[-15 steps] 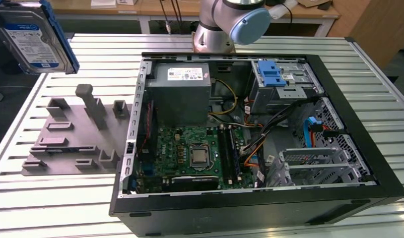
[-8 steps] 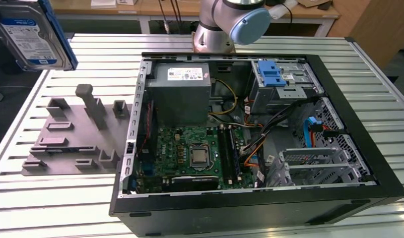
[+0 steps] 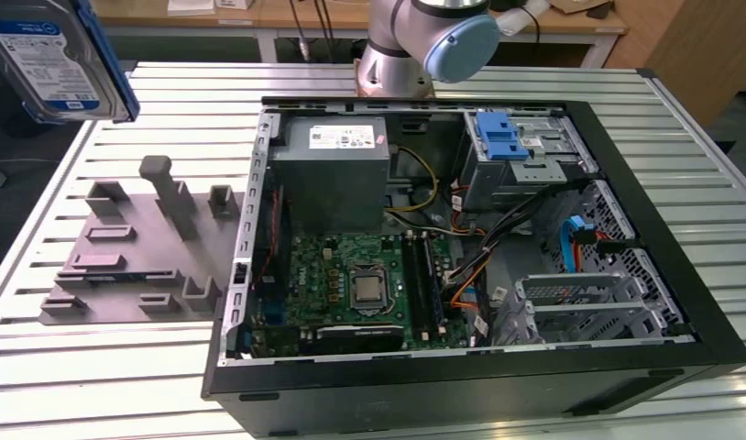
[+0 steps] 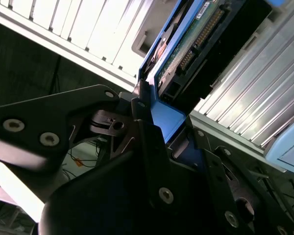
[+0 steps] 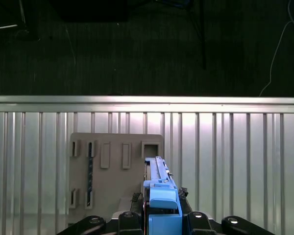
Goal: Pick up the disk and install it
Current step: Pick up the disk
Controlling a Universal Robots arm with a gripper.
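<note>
Although the pick-up half of the job looks done, the installing half is not: the disk hangs in the air at about ten o'clock from the open computer case in the exterior view, well apart from it and clear of the slatted table. The gripper has its jaws closed on the disk, pinching the blue carrier from both sides, and the second wrist view shows the same clamp on the carrier's end, with the gripper around the blue plastic. Inside the case, the drive cage with its blue latch sits at the one o'clock corner of the interior, and I see no disk in it, so by my judgement nothing of the fitting has begun. The grey fixture plate lies on the table at nine o'clock from the case, and in the first wrist view it lies mostly to the left of the held disk. As for the disk itself, it is a flat silver slab with a white-and-blue label facing the exterior camera, framed in blue along its edges. Seen in the first wrist view it is edge-on and thin, and the second wrist view shows the disk from its underside, with a green circuit board and a row of connector pins.
</note>
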